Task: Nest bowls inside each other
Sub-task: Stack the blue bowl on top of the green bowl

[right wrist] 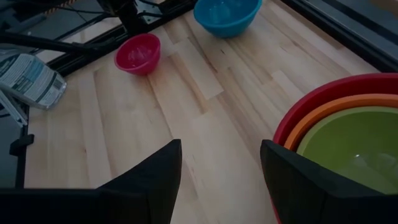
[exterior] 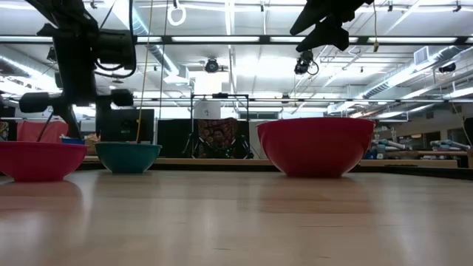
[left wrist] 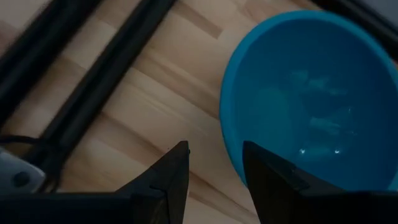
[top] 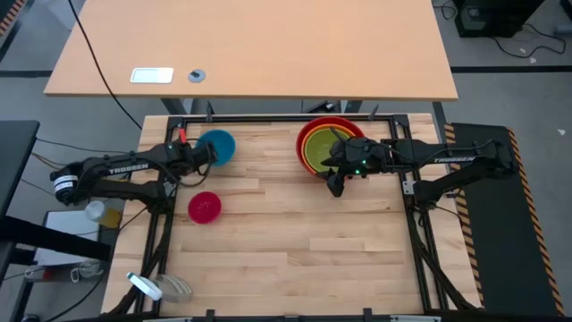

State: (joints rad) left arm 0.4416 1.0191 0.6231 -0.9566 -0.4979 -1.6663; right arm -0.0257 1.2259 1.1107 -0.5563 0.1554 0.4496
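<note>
A blue bowl (top: 217, 145) stands on its base at the table's far left. My left gripper (left wrist: 214, 149) is open at the bowl's left rim (left wrist: 231, 134), one finger over the inside and one outside; I cannot tell whether it touches. A small pink bowl (top: 204, 207) stands nearer on the left. At the far right the yellow-green bowl (right wrist: 354, 143) sits inside the orange bowl (right wrist: 311, 124), which sits inside the red bowl (top: 315, 132). My right gripper (right wrist: 221, 180) hangs open above the table, beside the near-left side of that stack.
Black frame rails (left wrist: 99, 68) run along the table's edges. A plastic bottle (right wrist: 28, 78) lies off the table's left side. Bare wood (top: 304, 241) fills the middle and near half of the table.
</note>
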